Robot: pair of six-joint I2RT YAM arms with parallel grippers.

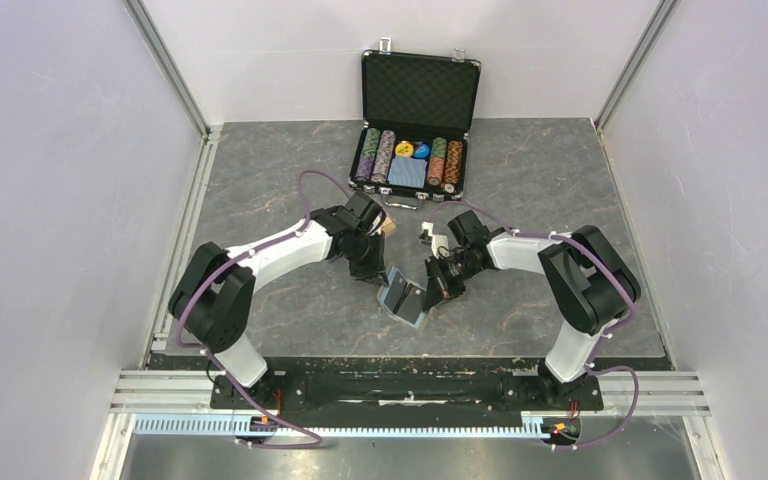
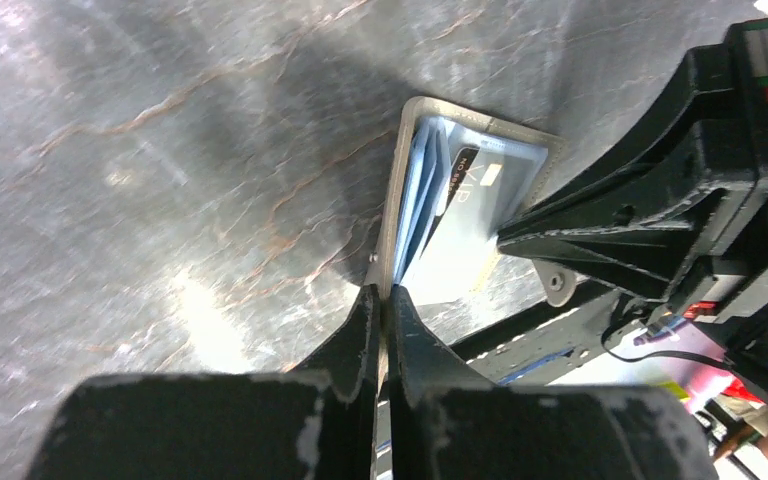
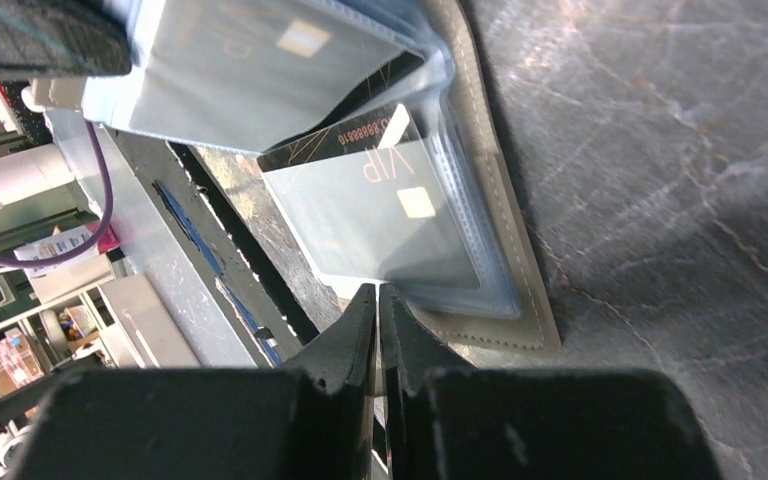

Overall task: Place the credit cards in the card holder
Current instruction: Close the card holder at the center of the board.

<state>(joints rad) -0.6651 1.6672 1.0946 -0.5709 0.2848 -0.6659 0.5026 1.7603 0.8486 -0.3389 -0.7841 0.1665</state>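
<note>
Pinches card holder (image 1: 403,297) flap upright in tight-shut left pincer (image 2: 381,300), mid table (image 1: 520,180). Shows right pincer (image 3: 376,300) closed at sleeve edge, grip unclear. Finds black VIP card (image 3: 370,190) mostly sleeved, top protruding. Sees what looks like an orange card on the table, so probably unfinished.

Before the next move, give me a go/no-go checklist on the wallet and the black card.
1. Left gripper shut on the card holder flap: ok.
2. Card holder open, sleeves exposed: ok.
3. Black card fully seated in its sleeve: not ok, one end protrudes.
4. Right gripper shut at the sleeve edge; gripping anything: cannot tell.
5. Poker chip case apart from both arms: ok.
</note>
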